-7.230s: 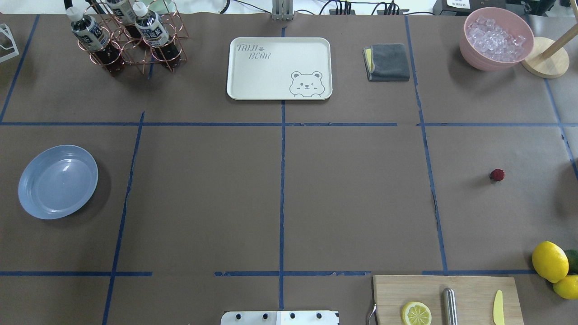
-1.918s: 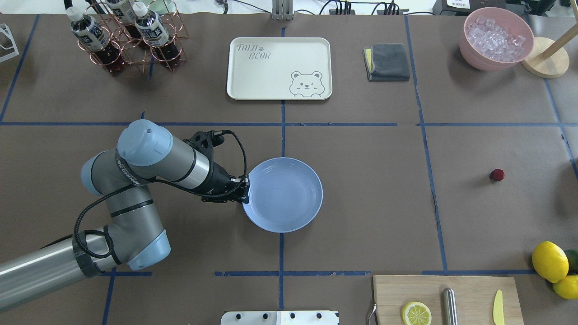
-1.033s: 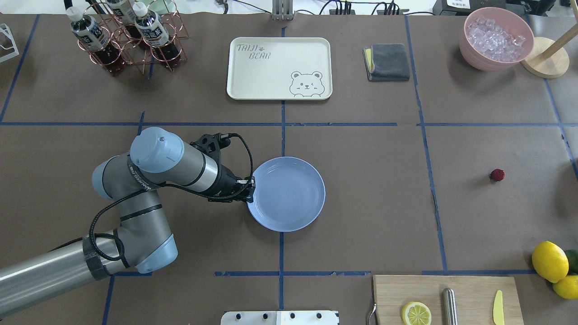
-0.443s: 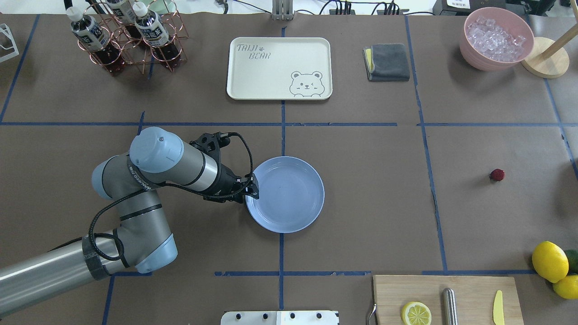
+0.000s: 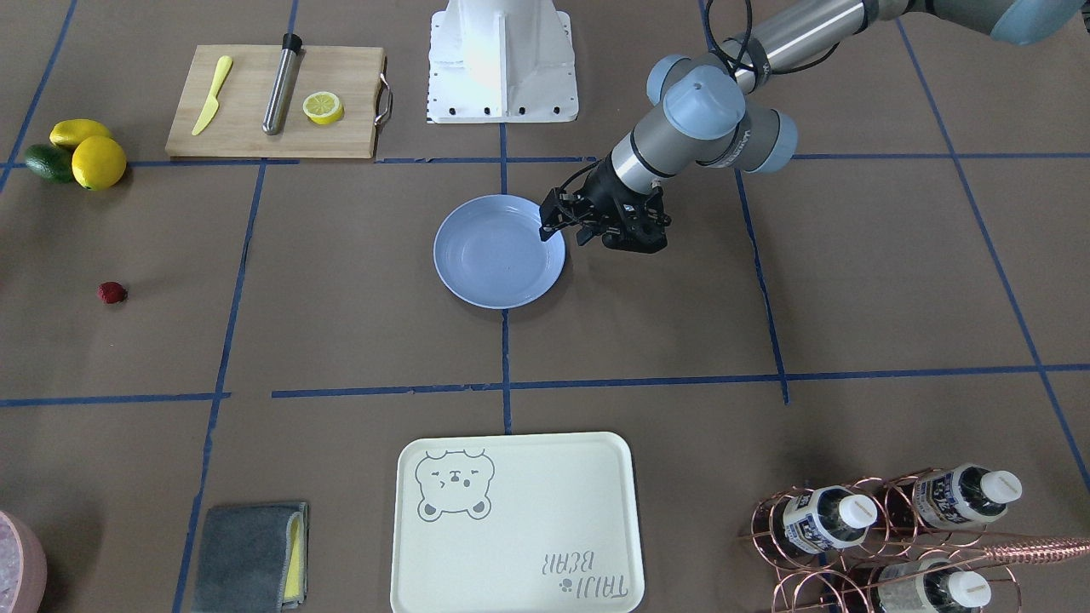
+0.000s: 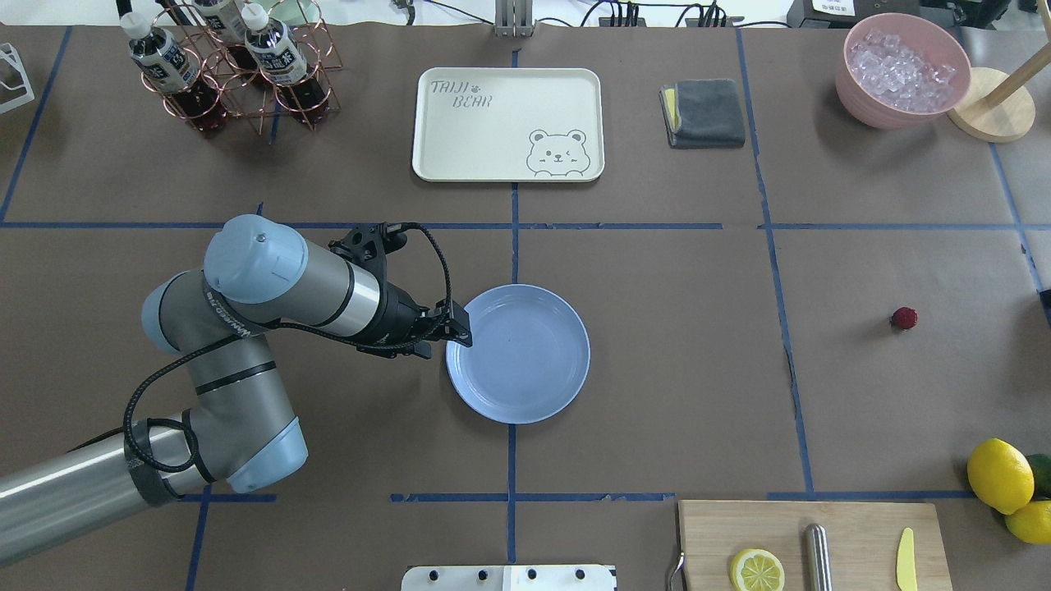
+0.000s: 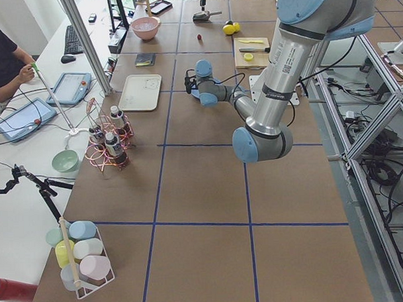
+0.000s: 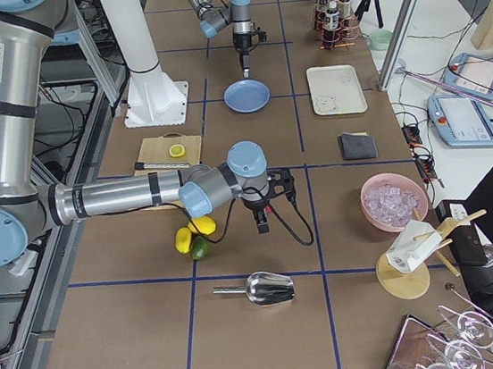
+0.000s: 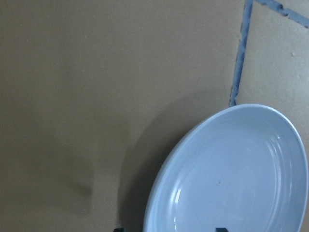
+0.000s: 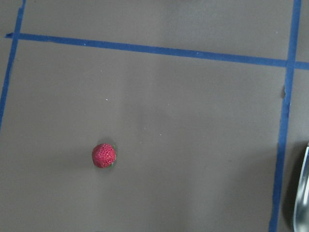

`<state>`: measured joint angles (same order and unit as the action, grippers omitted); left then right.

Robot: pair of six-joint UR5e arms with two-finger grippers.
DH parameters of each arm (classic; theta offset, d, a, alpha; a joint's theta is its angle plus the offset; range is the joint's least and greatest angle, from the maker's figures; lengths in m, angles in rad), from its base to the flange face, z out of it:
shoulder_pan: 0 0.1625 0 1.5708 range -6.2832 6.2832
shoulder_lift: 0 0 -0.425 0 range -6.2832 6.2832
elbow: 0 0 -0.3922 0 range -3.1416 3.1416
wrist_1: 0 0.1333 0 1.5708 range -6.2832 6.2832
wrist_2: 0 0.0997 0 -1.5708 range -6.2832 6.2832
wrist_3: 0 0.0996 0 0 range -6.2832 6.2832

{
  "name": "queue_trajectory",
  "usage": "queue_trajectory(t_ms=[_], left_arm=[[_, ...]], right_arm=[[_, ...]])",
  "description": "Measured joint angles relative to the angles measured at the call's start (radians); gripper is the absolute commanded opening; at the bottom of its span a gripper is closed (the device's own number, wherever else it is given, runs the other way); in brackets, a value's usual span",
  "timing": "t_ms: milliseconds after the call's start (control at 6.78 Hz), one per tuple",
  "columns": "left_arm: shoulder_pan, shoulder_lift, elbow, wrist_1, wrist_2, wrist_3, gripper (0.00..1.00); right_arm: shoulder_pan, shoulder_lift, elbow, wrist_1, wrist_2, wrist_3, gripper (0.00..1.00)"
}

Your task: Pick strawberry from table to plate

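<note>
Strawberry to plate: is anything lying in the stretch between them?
No objects. In the overhead view, only bare table and one blue tape line lie between the strawberry and the plate.

Item 1: cream tray [image 6: 507, 123], far middle of the desk [image 6: 657, 369]. Grey print "TAIJI BEAR" with a paw mark in one corner; it reads upside down in the front-facing view.
Item 2: bottle labels [image 6: 162, 59]. Dark characters on white, too small to read.

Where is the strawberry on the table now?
In the overhead view the strawberry lies on the table's right side, far from the central plate, above the lemons.
</note>
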<state>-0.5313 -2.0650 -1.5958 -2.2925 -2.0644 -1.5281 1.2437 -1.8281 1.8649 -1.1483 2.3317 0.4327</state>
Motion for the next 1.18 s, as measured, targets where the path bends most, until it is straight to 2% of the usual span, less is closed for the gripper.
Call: queue_trajectory(t_ms=[295, 443, 738, 885, 1033, 1180], left_arm=[[-0.002, 0.007, -0.012, 0.0, 0.002, -0.002, 0.73], [-0.002, 0.008, -0.016, 0.0, 0.004, -0.003, 0.73], [-0.002, 0.009, -0.019, 0.0, 0.006, -0.004, 0.73], [-0.002, 0.009, -0.018, -0.001, 0.006, -0.005, 0.73], [-0.001, 0.009, -0.017, 0.0, 0.006, -0.006, 0.73], [-0.001, 0.009, -0.017, 0.0, 0.006, -0.006, 0.74]], right_arm=[[-0.203, 0.011, -0.008, 0.113, -0.153, 0.245, 1.0], [-0.265, 0.036, -0.031, 0.135, -0.196, 0.3, 1.0], [-0.311, 0.113, -0.117, 0.172, -0.22, 0.348, 0.99], [-0.319, 0.14, -0.18, 0.231, -0.221, 0.361, 0.9], [-0.324, 0.163, -0.228, 0.28, -0.221, 0.383, 0.86], [-0.324, 0.172, -0.247, 0.303, -0.221, 0.405, 0.86]])
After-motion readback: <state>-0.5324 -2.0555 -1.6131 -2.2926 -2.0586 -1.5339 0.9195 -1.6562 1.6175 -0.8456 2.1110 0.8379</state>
